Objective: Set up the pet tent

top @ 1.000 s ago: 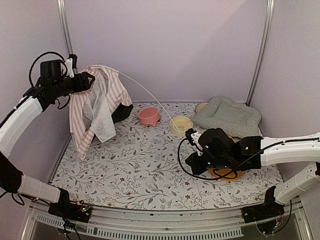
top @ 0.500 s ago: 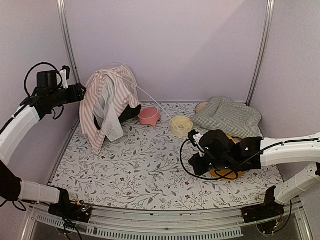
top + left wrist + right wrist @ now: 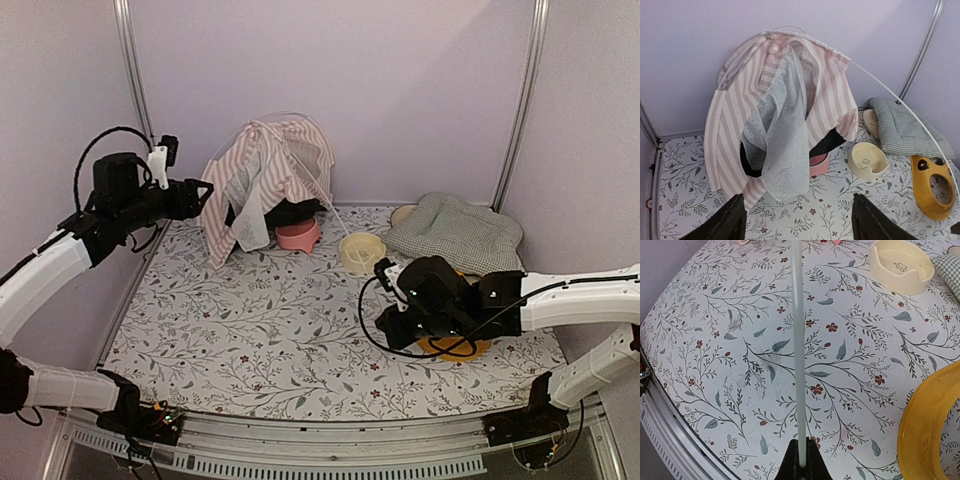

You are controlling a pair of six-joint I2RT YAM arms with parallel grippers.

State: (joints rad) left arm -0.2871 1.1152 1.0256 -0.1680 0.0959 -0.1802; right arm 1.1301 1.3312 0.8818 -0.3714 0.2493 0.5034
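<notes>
My right gripper is clamped on the end of a thin white pole, low over the floral-printed counter. From there the pole arcs up and away to the pink-and-white striped fabric pet tent at the far left, near the back wall. My left gripper hangs just beside the tent with its fingers apart and nothing between them. I judge the job as barely begun. The fabric is lifted at its peak but droops in folds, and the white sheer door flap dangles in front. The dark base is bunched underneath, and no walls are stretched out. What remains, I think, is seating the pole and spreading the sides until the tent stands by itself. Beyond it sit a pink bowl, a cream round bowl, a green-and-white checked cushion and a yellow plastic piece. The cream bowl has a paw mark moulded inside, and I can read no writing anywhere.
</notes>
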